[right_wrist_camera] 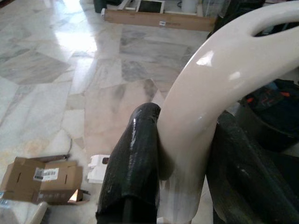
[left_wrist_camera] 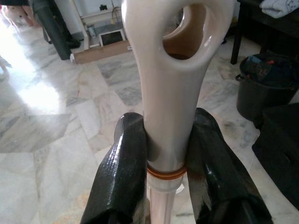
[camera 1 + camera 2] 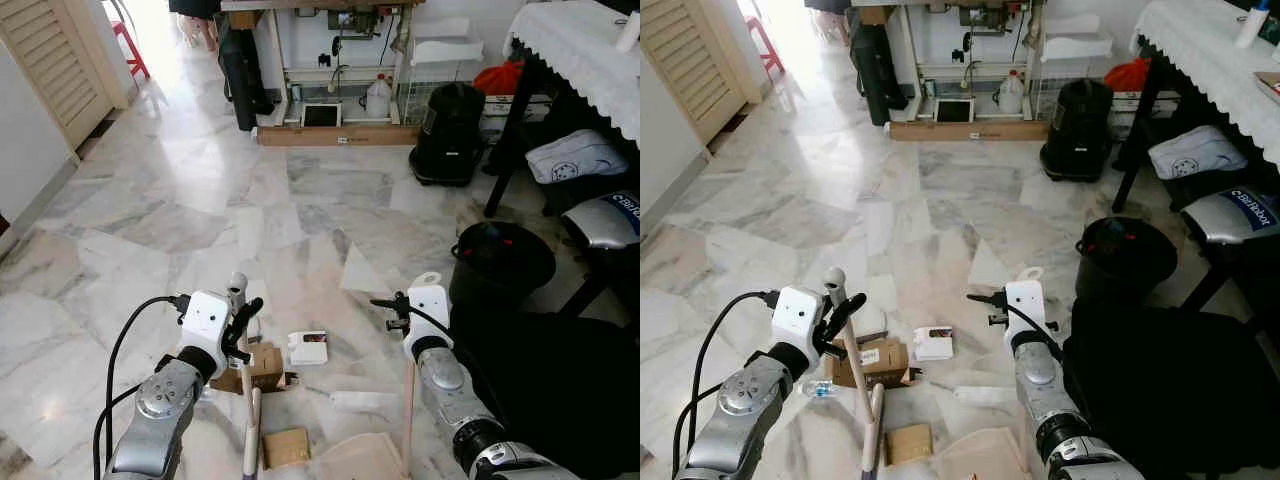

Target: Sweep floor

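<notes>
Litter lies on the marble floor (image 3: 180, 190) just ahead of the robot: a flattened cardboard box (image 3: 262, 368), a small white carton (image 3: 308, 347), a white plastic wrapper (image 3: 362, 402) and a brown cardboard piece (image 3: 286, 446). The left gripper (image 2: 166, 154) is clamped on the broom handle (image 3: 250, 420) just below its looped top, its two black fingers (image 2: 122, 172) pressing either side of the cream shaft. The right gripper (image 1: 184, 161) pinches the curved cream dustpan handle (image 1: 219, 79) in the same way, and the dustpan (image 3: 355, 458) sits low on the floor beside the brown piece.

Both holds are near the very top of long handles, so I judge that a hard sideways stroke could twist the smooth shaft between the fingers and let the broom head wander. The flattened box looks bulky next to the pan's mouth; it may ride over the edge or be shoved past it. The light wrapper could slide on the glossy stone instead of being gathered. A wide swing to the right risks knocking the black bucket (image 3: 502, 262) or the dark bag (image 3: 560, 380) close against the right arm, and the left wrist cable (image 3: 125, 340) hangs in a loose loop that might snag.
</notes>
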{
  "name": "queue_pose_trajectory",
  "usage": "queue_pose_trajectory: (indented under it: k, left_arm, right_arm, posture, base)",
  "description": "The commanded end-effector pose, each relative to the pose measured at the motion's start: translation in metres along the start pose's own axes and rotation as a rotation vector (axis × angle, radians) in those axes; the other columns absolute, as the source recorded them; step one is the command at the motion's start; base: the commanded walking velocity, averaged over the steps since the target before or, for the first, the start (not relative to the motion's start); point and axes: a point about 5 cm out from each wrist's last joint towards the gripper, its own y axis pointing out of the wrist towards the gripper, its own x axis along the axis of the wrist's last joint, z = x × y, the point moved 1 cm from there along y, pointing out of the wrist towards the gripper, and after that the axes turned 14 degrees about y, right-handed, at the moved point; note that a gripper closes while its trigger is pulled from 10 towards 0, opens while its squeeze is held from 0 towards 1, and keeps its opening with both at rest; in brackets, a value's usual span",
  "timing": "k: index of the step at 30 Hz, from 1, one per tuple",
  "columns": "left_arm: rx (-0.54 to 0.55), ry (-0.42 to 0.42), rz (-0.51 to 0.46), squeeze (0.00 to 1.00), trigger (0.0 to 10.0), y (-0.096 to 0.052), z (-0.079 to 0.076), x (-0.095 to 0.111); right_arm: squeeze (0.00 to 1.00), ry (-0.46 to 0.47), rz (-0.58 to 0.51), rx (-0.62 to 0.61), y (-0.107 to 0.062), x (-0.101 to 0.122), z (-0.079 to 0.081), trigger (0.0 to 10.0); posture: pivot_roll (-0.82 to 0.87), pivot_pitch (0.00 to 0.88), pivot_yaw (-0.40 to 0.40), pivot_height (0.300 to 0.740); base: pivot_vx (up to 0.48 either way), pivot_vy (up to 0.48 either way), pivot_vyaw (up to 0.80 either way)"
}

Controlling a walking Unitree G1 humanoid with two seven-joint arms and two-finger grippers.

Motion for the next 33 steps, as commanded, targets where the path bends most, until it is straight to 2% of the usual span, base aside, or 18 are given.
queue_pose_trajectory:
  k: [1, 11, 19, 33]
  left_arm:
    - [-0.005, 0.019, -0.024, 0.00, 10.0, 0.002, 0.002, 0.006]
    - [-0.012, 0.013, -0.030, 0.00, 10.0, 0.003, -0.001, 0.006]
    - [-0.013, 0.011, -0.033, 0.00, 10.0, 0.003, -0.002, 0.007]
    - [-0.012, 0.005, -0.030, 0.00, 10.0, 0.003, -0.002, 0.006]
  right_arm:
    - [0.00, -0.008, 0.293, -0.041, -0.024, -0.060, -0.012, 10.0]
    - [0.00, -0.043, 0.383, -0.038, -0.028, -0.069, -0.019, 10.0]
    - [0.00, 0.031, 0.248, -0.133, -0.022, -0.053, -0.027, 10.0]
    - [0.00, 0.085, 0.119, -0.162, -0.014, -0.030, -0.037, 10.0]
  posture:
    - [0.11, 0.055, 0.071, 0.740]
    - [0.11, 0.042, 0.065, 0.740]
    - [0.11, 0.037, 0.064, 0.740]
    - [0.11, 0.047, 0.064, 0.740]
  base:
    - [0.000, 0.000, 0.00]
    - [0.000, 0.000, 0.00]
    - [0.000, 0.000, 0.00]
    - [0.000, 0.000, 0.00]
